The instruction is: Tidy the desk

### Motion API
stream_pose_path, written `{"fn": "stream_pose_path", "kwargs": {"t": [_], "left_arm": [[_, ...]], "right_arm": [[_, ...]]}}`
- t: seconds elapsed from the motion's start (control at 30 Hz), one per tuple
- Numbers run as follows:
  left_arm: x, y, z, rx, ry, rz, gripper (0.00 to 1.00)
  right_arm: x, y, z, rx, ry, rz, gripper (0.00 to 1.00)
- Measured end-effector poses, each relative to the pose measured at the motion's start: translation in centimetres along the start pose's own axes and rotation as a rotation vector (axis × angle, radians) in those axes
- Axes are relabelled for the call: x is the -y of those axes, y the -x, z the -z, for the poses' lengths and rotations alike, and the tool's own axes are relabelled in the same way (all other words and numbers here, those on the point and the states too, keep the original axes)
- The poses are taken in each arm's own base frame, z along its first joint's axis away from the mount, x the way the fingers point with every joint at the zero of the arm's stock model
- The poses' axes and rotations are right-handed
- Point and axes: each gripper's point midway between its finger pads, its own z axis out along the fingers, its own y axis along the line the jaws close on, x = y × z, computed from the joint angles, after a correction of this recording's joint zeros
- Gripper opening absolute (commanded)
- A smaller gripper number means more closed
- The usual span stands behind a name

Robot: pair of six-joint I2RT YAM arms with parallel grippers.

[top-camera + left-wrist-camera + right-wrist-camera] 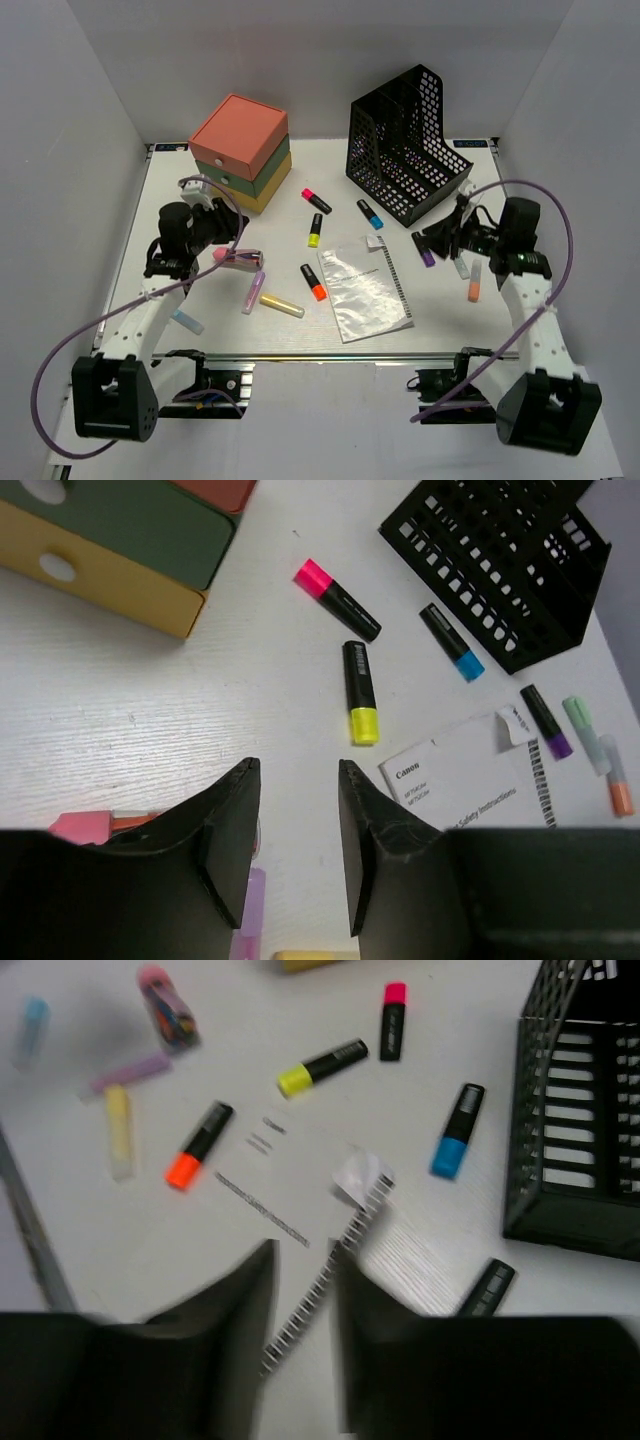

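Item: white booklet (455, 780) lying on the table (150, 700).
- Printed brand "Canon" near its upper left corner.
- Below it, two lines of finer type, too small to read.
- Title ending "Safety Instructions", cut off at the start by the pincer.
- Highlighter barrel print: illegible.

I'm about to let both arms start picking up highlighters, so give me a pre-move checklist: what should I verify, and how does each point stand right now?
1. Left gripper empty: ok, jaws apart, bare desk between them.
2. Right gripper empty: ok, nothing clamped; the booklet's striped edge lies under the gap.
3. Right wrist view sharp: not ok, blurred.
4. Drawer box open to take items: not ok, drawers look shut.
5. Mesh file holder standing upright: ok.
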Motion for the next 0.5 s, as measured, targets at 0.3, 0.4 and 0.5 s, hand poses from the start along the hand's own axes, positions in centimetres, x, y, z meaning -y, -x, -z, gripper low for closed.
{"fn": "stream_pose_path", "kwargs": {"t": [0.3,0.4,0.5], "left_arm": [[-5.4,0.8,-1.0,-0.028,0.080,0.262,0.51],[-6.8,2.2,-1.1,0.010,0.056,0.355,0.50],[-7.6,4.0,-1.5,0.087,-0.022,0.449,0.51]], "right_arm": [[-0.8,-0.8,-2.0,-0.007,0.153,-0.180,0.48],[-1.6,-0.6,-1.7,-0.003,0.169,-0.152,0.50],[-2.1,-0.6,-1.3,-0.002,0.178,-0.122,0.50]]}}
